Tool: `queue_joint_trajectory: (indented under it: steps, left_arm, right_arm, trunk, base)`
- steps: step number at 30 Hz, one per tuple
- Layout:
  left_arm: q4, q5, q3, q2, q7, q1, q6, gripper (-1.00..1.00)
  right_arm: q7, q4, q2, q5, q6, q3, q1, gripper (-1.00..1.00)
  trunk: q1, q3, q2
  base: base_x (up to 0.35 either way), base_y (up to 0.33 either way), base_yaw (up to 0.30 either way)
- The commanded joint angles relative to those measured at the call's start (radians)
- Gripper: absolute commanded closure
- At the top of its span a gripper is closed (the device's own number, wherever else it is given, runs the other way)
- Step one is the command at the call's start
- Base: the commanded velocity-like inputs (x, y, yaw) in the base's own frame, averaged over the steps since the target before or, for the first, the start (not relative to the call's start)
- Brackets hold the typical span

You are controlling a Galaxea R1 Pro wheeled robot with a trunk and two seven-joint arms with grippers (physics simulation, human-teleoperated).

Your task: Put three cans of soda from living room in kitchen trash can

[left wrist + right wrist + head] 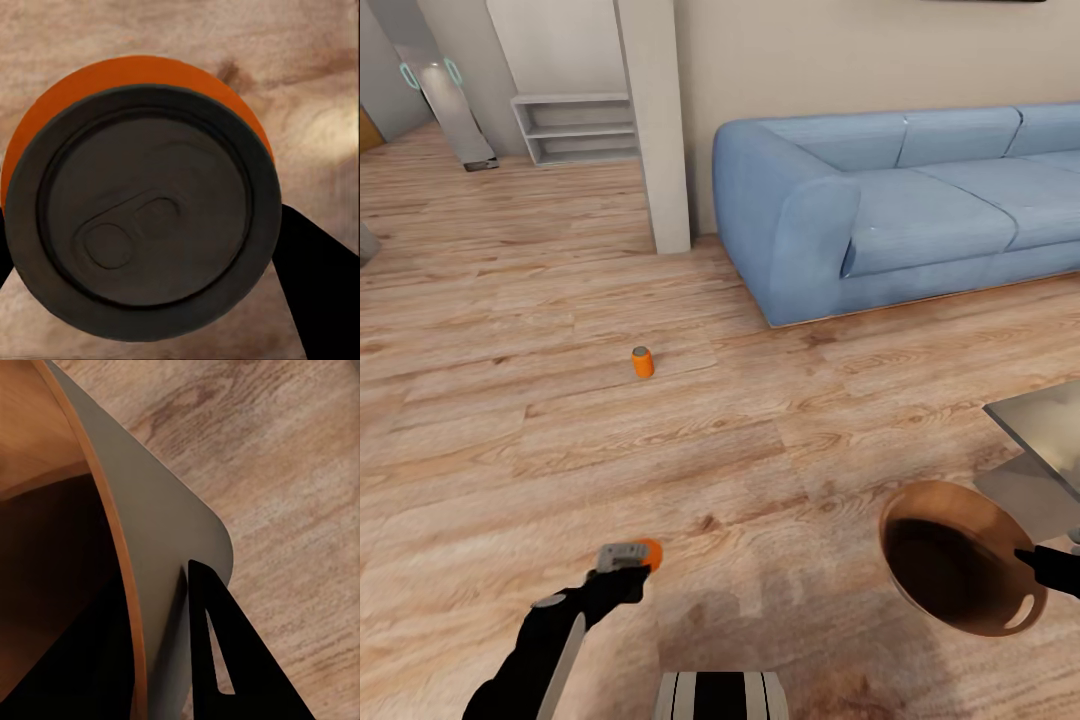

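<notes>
- Soda cans: one orange can [643, 361] stands upright on the pale wood floor [510, 450], well apart from the robot and from the light-blue sofa [900, 210].
- A second orange can [643, 553] is clamped in the left gripper [628, 560], held low over the floor; in the left wrist view its dark grey top with the pull tab [139, 225] faces the camera, with a black finger [319, 292] against its side.
- The right gripper [1050, 570] pinches the wall of the coppery-brown trash can [920, 510], one finger inside and one [240, 660] outside the rim, as the right wrist view shows.
- The trash can is tilted so its glossy dark inside faces the head camera, near the corner of the grey coffee table [1040, 420].
- A white shelf unit [575, 125] stands by the far wall, beside a pale pillar [655, 120].
</notes>
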Motion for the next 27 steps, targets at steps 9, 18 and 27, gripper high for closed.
queue_joint_trajectory:
  steps: [9,18,27]
  left_arm:
    - [-0.118,-0.004,-0.013,0.038,-0.449,0.028,0.194,1.0]
    - [-0.162,-0.006,-0.007,0.067,-0.619,0.028,0.286,1.0]
    - [-0.172,-0.005,-0.007,0.062,-0.624,0.028,0.302,1.0]
  right_arm:
    - [0.006,0.0,-0.006,-0.036,0.011,0.011,-0.011,1.0]
    - [0.004,0.0,0.002,-0.116,0.012,0.077,-0.06,1.0]
    - [-0.004,0.0,0.063,-0.124,0.012,0.16,-0.102,1.0]
  trunk:
    - [0.0,0.0,0.0]
    - [0.0,0.0,0.0]
    - [0.0,0.0,0.0]
  base:
    - [0.0,0.0,0.0]
    - [0.0,0.0,0.0]
    - [0.0,0.0,0.0]
